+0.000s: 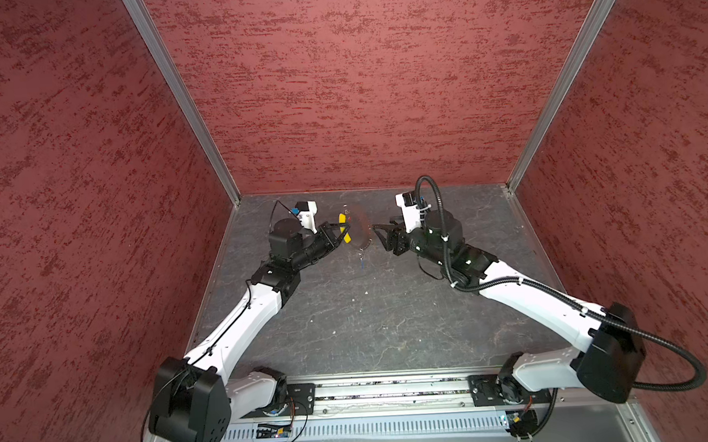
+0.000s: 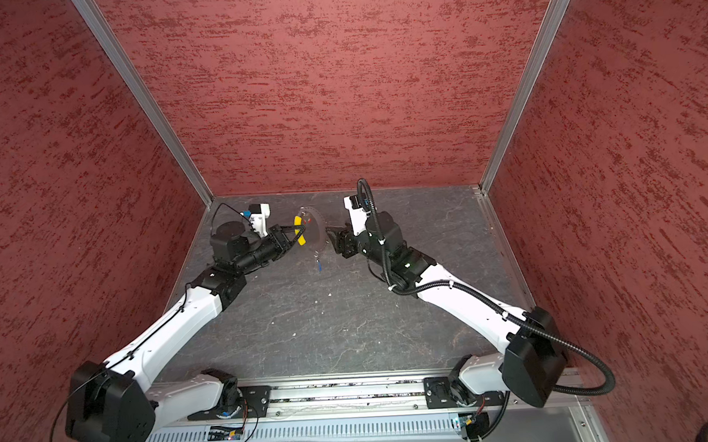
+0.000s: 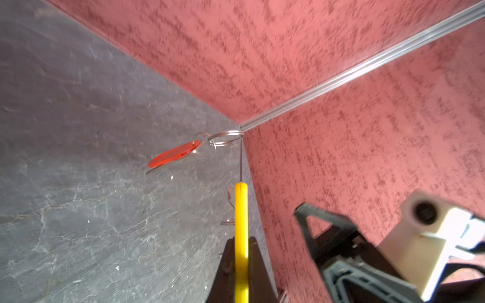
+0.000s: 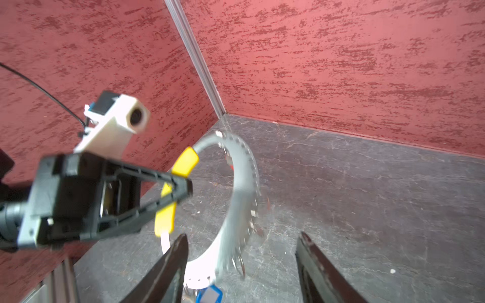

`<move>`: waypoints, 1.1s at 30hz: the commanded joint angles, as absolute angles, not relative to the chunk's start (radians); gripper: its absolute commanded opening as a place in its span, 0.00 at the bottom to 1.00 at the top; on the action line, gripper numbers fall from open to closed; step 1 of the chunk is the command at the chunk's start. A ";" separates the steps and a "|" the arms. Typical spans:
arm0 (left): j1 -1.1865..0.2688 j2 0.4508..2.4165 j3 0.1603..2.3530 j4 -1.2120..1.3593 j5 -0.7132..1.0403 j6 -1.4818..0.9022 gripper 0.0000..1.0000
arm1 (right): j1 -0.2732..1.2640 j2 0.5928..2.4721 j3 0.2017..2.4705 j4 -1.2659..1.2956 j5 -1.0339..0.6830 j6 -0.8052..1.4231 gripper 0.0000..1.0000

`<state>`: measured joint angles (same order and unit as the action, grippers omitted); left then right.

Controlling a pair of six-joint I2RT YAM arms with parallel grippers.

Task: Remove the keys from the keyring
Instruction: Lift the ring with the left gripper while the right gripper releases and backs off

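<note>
Keyring (image 4: 244, 170) motion-blurred, yellow sleeve (image 4: 185, 162) in clamped L gripper (image 4: 182, 189); R gripper (image 4: 242, 234) open, blue key (image 4: 210, 295) cut off.

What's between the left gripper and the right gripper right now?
The keyring, a blurred silvery loop, shows there in both top views. The left gripper pinches its yellow sleeve; the right gripper stands open beside it.

Lab robot test cell: red textured wall panels (image 1: 337, 85), aluminium corner posts (image 1: 180, 94), grey stone-look tabletop (image 1: 370, 321), arm-mount rail (image 1: 390, 391).
</note>
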<state>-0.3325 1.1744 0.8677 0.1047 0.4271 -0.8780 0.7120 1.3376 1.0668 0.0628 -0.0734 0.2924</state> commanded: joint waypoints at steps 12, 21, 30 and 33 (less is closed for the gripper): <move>-0.371 1.049 0.963 -0.032 0.166 -0.919 0.00 | 0.793 1.297 0.975 0.300 -0.380 0.306 0.43; -0.408 1.021 0.980 -0.061 0.116 -0.910 0.00 | 0.839 1.377 1.043 0.228 -0.311 0.247 0.34; -0.414 0.993 0.982 -0.069 0.119 -0.899 0.00 | 0.839 1.408 1.059 0.179 -0.246 0.219 0.40; -0.415 0.989 0.985 -0.069 0.128 -0.896 0.00 | 0.838 1.418 1.059 0.193 -0.237 0.215 0.41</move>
